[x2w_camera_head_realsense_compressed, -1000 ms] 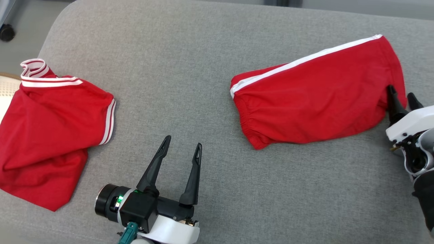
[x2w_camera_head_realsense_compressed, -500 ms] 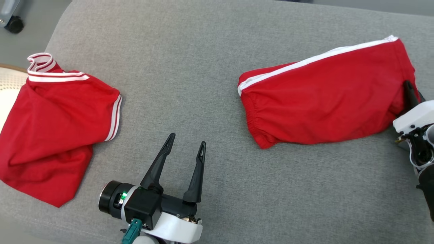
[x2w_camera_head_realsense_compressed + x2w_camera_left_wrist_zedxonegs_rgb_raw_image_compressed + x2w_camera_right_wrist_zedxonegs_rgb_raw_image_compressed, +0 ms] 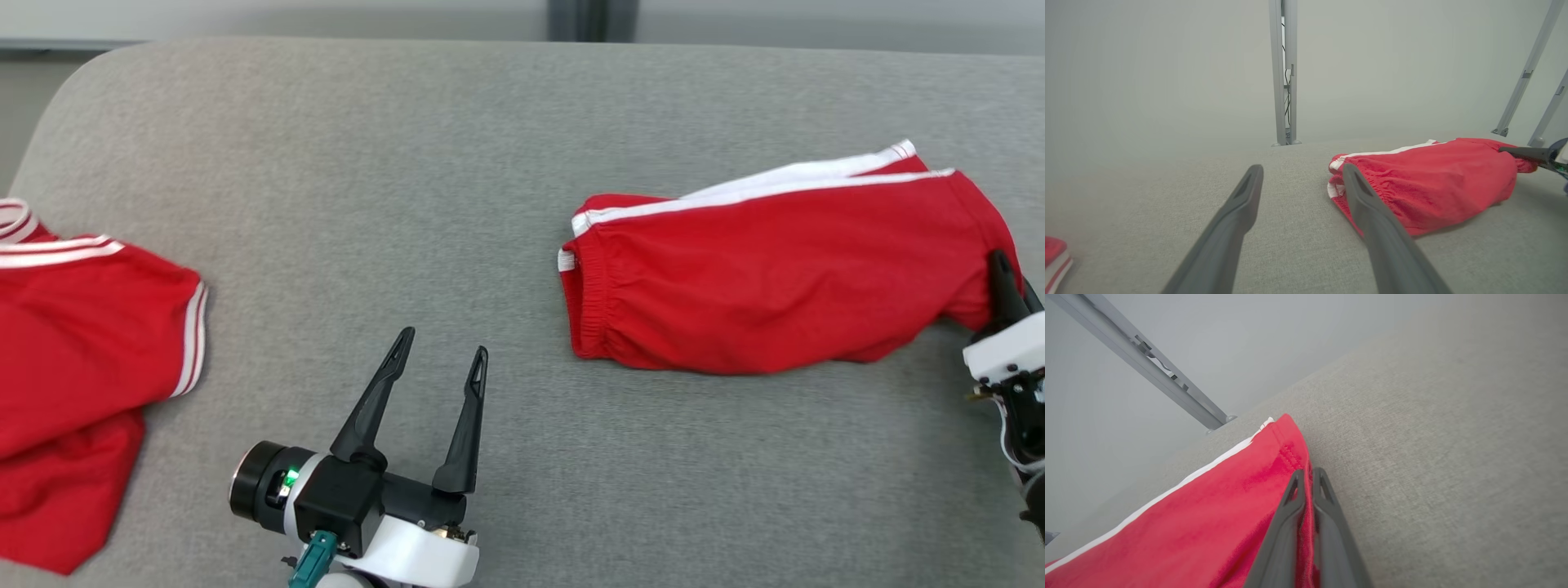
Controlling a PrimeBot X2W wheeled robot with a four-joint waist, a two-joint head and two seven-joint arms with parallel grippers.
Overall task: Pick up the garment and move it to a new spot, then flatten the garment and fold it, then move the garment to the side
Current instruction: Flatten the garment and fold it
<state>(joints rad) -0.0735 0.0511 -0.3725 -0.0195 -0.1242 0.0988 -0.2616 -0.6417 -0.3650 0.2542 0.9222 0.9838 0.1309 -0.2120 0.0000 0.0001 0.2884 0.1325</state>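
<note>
The garment (image 3: 767, 278) is a pair of red shorts with a white side stripe, lying on the right of a grey cushion (image 3: 408, 163). My right gripper (image 3: 1006, 278) is shut on its right end, with red cloth pinched between the two fingers (image 3: 1309, 472). That end is drawn up a little off the cushion. The elastic waistband faces left. My left gripper (image 3: 442, 345) hovers open over bare cushion, left of the garment (image 3: 1437, 183) and apart from it, with nothing between its fingers (image 3: 1302, 169).
A second red garment with white striped trim (image 3: 73, 343) lies at the cushion's left edge. Grey metal posts (image 3: 1284, 73) stand behind the cushion's far edge against a pale wall. Bare cushion stretches between the two garments.
My right gripper has shut on the garment's right end and pulled it up slightly. The head camera has shifted, so the whole picture moved. The left gripper stays open in place.
</note>
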